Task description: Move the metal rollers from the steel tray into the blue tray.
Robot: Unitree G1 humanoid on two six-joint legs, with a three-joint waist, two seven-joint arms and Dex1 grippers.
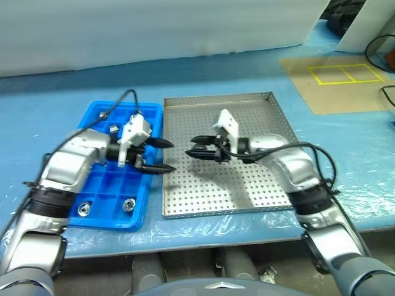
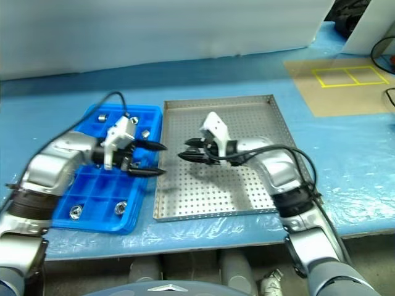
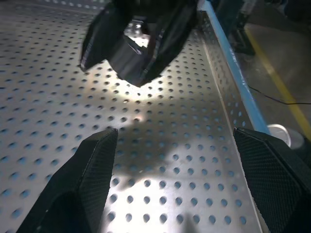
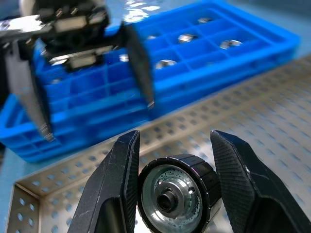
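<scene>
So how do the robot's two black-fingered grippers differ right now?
The right gripper is shut on a shiny metal roller; the left gripper is open and holds nothing. The right gripper is over the perforated grey steel tray; the left gripper is at the seam between the bright blue compartment tray and the steel tray. Both point inward, tips facing each other, a gap between.

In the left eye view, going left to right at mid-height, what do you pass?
Blue tray → left hand, open → right hand, shut on a roller → steel tray → blue table top.
</scene>
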